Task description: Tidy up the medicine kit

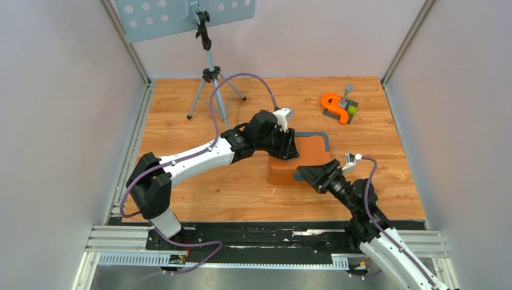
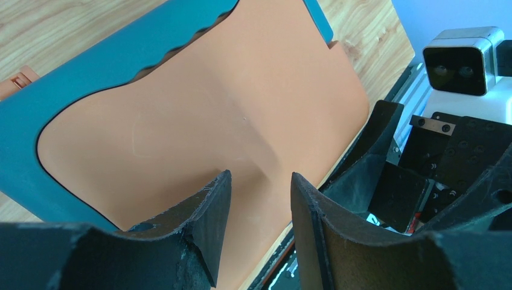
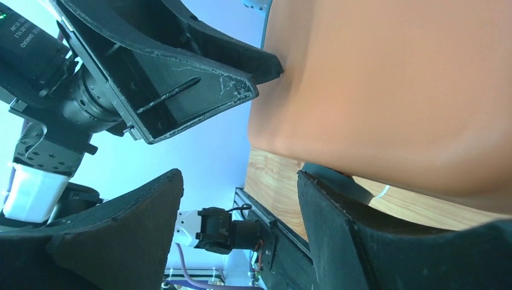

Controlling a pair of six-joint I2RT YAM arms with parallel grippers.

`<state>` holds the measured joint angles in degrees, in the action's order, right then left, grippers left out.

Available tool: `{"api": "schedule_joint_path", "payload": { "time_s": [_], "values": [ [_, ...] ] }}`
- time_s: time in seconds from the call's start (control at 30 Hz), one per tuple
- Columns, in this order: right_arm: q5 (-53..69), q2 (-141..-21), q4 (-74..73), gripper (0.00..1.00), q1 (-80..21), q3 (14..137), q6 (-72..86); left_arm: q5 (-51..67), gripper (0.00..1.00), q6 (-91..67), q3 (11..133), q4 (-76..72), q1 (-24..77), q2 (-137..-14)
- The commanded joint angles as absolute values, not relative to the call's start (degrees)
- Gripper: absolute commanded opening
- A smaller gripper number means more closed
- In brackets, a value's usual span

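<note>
Both grippers at the closed medicine kit [image 1: 305, 158], mid-table.
We note the orange kit lying lid-up on the wooden table [image 1: 199, 193]. The left gripper [image 2: 259, 181] sits over its far-left side with jaws partly spread and only lid surface showing between them; one fingertip [image 3: 275, 60] appears to touch the lid. The right gripper [image 3: 238, 178] is at the near-right corner, jaws spread wide and empty. A small orange curved piece [image 1: 335, 106] lies well apart, far right.

Clearance: bench [image 1: 199, 193] centre crowded
Medicine kit [image 1: 308, 156] hemmed by left pincer [image 1: 292, 147] and right pincer [image 1: 305, 173]; tripod [image 1: 210, 84] obstructs far left; near-left boards open.
</note>
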<state>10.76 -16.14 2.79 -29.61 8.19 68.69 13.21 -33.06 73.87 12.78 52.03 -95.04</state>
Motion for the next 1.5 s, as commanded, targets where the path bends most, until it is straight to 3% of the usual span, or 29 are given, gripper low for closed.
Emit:
{"api": "schedule_joint_path", "payload": {
  "time_s": [0.0,0.4,0.73,0.83,1.0,1.07,1.47],
  "values": [
    [7.5,-16.6,-2.2,0.75,-29.7,5.1,67.9,11.8,0.52,-32.7,69.7,25.6,52.4,-98.7],
    [7.0,-13.9,-3.9,0.76,-29.7,7.0,65.8,12.2,0.52,-32.6,69.7,25.6,52.4,-98.8],
    [10.9,-10.5,-13.6,0.77,-29.7,11.4,61.9,11.8,0.52,-32.5,71.3,26.2,52.4,-98.9],
    [12.3,-8.1,-15.3,0.64,-29.7,10.7,63.0,12.5,0.52,-32.1,73.2,27.2,52.4,-98.4],
    [12.6,-5.6,-19.0,0.22,-29.7,10.4,63.4,15.4,0.52,-32.0,76.3,27.6,52.4,-96.2],
    [12.5,-6.3,-18.5,0.13,-29.7,10.4,63.6,16.8,0.52,-31.9,77.6,27.8,52.4,-96.1],
    [11.9,-13.1,-10.1,0.02,-29.8,7.8,63.2,20.0,0.51,-32.3,81.8,23.3,52.4,-104.2]
  ]
}}
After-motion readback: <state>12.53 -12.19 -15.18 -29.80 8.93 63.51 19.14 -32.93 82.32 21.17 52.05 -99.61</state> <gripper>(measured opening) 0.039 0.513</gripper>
